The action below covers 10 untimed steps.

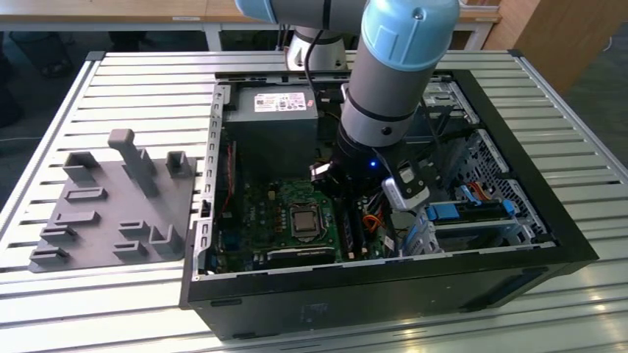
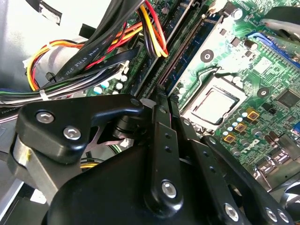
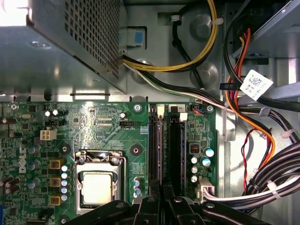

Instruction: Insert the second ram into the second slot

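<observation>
One grey-and-pale-blue robot arm (image 1: 393, 81) reaches down into one open black computer case (image 1: 393, 287) that lies on a slatted metal table (image 1: 147, 81). Near the edge of the table at the exterior view's left sits one grey plastic fixture plate with upright pegs (image 1: 113, 198). Inside the case are one green motherboard (image 3: 112, 136), one square metal processor socket (image 3: 96, 187) and one grey perforated power-supply box (image 3: 70, 42). Four long black memory slots (image 3: 166, 140) run side by side next to the socket. Two bright blue plastic clips (image 1: 454, 212) sit in the drive bay, by the case wall on the exterior view's right.

The black gripper (image 2: 161, 99) is over the near end of the slots in both wrist views, and its fingers (image 3: 154, 206) are drawn together at the tips. I cannot tell whether anything thin is pinched between them. In the exterior view the arm's own bulk hides the slots' far end and the tips. Bundles of black, yellow, orange and red cables (image 2: 117, 42) cross the case beside the slots and are cut off at the picture edges.

The thin blue memory stick (image 2: 199, 49) is hard to make out. In the second wrist view a narrow bluish strip lies along the slots, directly ahead of the fingertips, edge-on. Its sticker and chips cannot be seen, and how deep it sits cannot be judged.
</observation>
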### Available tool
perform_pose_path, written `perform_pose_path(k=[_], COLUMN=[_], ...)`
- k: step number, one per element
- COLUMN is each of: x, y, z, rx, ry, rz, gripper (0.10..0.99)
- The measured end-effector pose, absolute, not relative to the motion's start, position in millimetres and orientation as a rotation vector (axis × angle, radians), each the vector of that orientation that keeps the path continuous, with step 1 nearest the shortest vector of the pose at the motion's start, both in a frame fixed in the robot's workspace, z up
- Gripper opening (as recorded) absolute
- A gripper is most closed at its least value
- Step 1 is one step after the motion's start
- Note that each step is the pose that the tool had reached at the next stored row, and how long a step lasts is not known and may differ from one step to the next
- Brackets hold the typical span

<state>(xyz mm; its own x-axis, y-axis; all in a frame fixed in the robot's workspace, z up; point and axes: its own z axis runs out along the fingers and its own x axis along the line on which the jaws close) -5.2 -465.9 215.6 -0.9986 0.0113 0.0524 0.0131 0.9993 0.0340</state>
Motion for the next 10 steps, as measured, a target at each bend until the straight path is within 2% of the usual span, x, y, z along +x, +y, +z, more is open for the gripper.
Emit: perform_pose_path(k=[10], x=[-5.2], y=[-465.8], z=[214.4], rx=[-0.019], ry=[-3.089], rz=[-0.054], gripper=[0.137])
